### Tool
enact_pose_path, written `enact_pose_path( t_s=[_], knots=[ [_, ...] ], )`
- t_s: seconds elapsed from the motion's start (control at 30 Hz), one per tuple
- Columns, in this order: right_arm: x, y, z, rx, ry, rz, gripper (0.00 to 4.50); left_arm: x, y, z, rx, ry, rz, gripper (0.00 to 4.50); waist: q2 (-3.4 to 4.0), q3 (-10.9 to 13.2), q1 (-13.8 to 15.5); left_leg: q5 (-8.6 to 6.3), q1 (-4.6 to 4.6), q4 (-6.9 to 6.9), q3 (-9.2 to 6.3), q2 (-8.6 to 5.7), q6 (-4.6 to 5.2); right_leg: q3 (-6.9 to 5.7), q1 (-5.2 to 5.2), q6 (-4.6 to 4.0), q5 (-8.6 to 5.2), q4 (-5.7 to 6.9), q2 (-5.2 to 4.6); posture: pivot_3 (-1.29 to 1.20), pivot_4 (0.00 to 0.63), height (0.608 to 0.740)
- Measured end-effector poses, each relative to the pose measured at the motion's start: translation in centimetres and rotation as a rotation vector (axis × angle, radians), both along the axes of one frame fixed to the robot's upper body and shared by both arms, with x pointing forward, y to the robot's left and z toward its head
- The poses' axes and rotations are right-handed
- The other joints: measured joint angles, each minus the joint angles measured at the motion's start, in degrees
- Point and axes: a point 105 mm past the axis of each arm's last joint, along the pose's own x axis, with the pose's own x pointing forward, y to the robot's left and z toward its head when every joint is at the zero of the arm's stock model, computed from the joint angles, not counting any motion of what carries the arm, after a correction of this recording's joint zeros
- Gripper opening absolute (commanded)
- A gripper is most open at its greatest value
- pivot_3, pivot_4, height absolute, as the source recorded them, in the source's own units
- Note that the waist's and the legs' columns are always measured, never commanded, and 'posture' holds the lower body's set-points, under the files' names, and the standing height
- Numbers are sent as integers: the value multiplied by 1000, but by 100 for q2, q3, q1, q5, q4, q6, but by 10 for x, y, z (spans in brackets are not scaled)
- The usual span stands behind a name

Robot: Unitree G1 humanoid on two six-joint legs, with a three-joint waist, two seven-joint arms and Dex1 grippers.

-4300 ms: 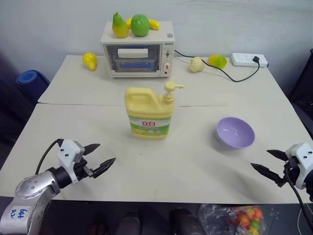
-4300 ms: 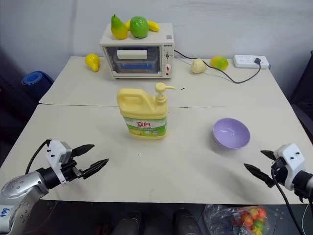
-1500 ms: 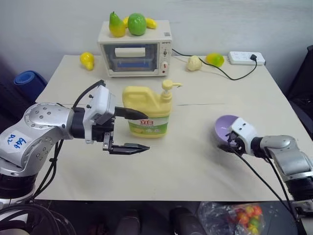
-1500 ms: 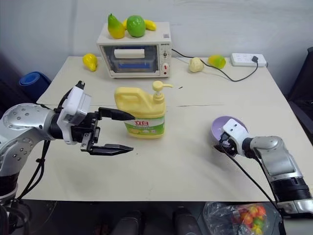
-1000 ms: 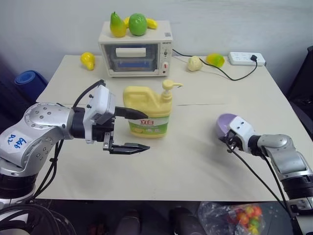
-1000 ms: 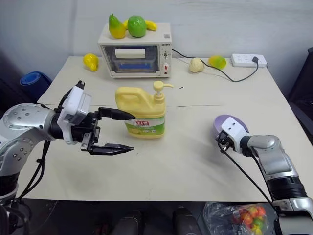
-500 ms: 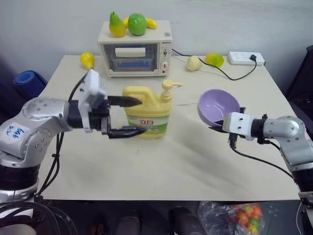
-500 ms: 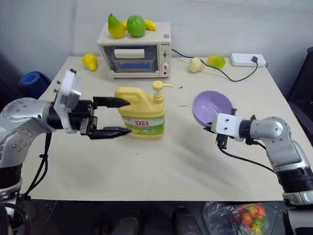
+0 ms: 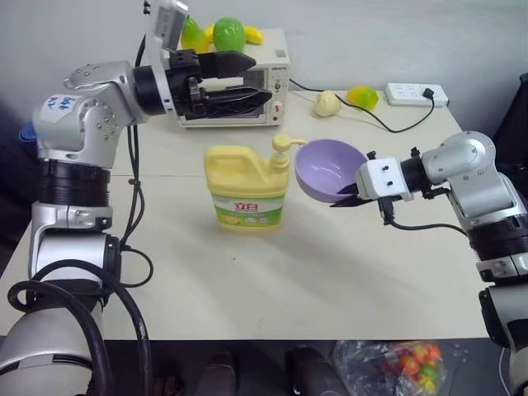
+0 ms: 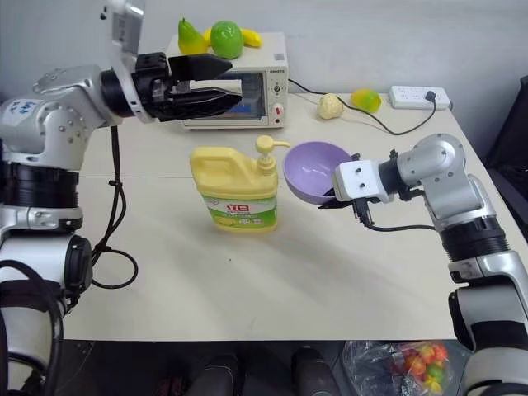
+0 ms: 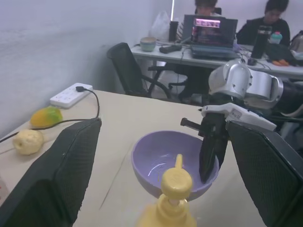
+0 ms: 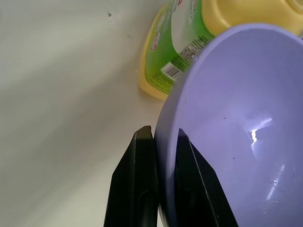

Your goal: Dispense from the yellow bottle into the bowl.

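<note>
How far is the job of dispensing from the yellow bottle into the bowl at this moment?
Done: the right end effector grips the rim of the bowl and holds it off the table beside the pump spout of the yellow bottle. In hand: the open left end effector hovers above the bottle. Left: pressing the pump; the bowl looks empty.
</note>
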Motion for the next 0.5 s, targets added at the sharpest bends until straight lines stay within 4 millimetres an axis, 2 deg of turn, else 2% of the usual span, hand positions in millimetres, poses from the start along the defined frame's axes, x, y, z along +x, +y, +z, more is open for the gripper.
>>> enact_pose_path(
  t_s=[0.17, 0.23, 0.43, 0.5],
  knots=[
    [6, -8, -11, -30, 28, -22, 0, 6, -12, -13, 33, 1, -51, 2453, 0, 0, -35, 4, -79, 15, 12, -15, -5, -75, -98, -1, 1, 35, -35, 0, 150, 740],
    [6, -9, -12, -35, 33, -21, 0, 4, -15, -14, 45, -8, -75, 1839, 0, 0, -75, 4, -94, 30, 8, -19, -6, -124, -110, -3, 2, 40, -60, 0, 150, 740],
    [9, -11, -4, -35, 28, -24, 0, -2, -18, -16, 67, -12, -129, 30, 0, 0, -144, 9, -95, 56, 5, -44, 4, -134, -104, -3, 2, 54, -83, 0, 150, 740],
    [9, -8, 0, -25, 25, -15, 0, -3, -19, -17, 77, -15, -138, 30, 0, 0, -132, 9, -95, 74, -1, -44, 4, -138, -97, -3, 2, 59, -84, 0, 150, 740]
  ],
)
